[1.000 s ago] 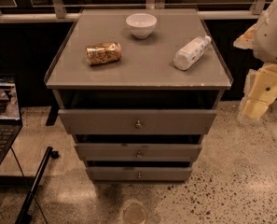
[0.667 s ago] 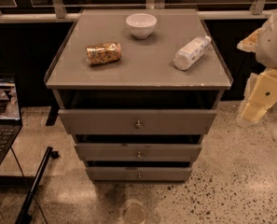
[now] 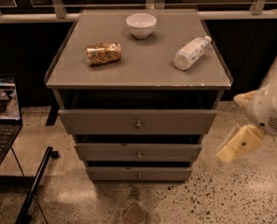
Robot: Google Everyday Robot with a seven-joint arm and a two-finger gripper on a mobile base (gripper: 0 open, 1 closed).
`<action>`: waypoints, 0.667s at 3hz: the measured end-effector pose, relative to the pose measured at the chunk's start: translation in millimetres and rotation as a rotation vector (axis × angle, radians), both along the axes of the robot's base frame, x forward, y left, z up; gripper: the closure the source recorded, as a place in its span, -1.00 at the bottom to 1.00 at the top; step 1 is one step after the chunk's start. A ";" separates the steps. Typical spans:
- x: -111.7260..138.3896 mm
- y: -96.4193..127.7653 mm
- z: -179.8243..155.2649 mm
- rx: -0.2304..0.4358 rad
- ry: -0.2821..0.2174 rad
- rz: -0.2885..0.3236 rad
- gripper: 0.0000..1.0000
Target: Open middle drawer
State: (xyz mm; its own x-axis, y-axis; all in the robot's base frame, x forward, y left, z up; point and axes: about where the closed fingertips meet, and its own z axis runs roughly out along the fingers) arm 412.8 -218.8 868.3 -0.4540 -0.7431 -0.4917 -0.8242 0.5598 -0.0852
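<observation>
The grey cabinet point(image 3: 138, 71) has three drawers. The middle drawer point(image 3: 105, 151) is a low flat panel with a small round knob point(image 3: 139, 154) at its centre, and a dark gap shows above it. The taller top drawer point(image 3: 96, 121) stands out a little further, and the narrowest drawer point(image 3: 110, 173) is at the bottom. My gripper point(image 3: 231, 150), cream-coloured on a white arm point(image 3: 268, 111), hangs to the right of the cabinet higher than the middle drawer. It is apart from the drawer and holds nothing.
On the cabinet top are a white bowl point(image 3: 141, 25), a crumpled can point(image 3: 103, 53) lying on its side and a white bottle point(image 3: 191, 53) lying down. An open laptop point(image 3: 2, 120) is at the left. A black pole point(image 3: 34, 185) leans over the speckled floor.
My arm and gripper have moved down and slightly left. The drawers and the things on top have not moved.
</observation>
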 end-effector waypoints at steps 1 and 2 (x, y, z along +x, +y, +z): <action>15.6 10.0 -55.1 0.175 -0.012 -0.070 -1.00; 63.2 6.9 -80.4 0.267 -0.096 -0.144 -1.00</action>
State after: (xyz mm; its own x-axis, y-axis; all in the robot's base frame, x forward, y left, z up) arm 476.0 -211.8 787.8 -0.4871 -0.5131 -0.7067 -0.7300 0.6834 0.0069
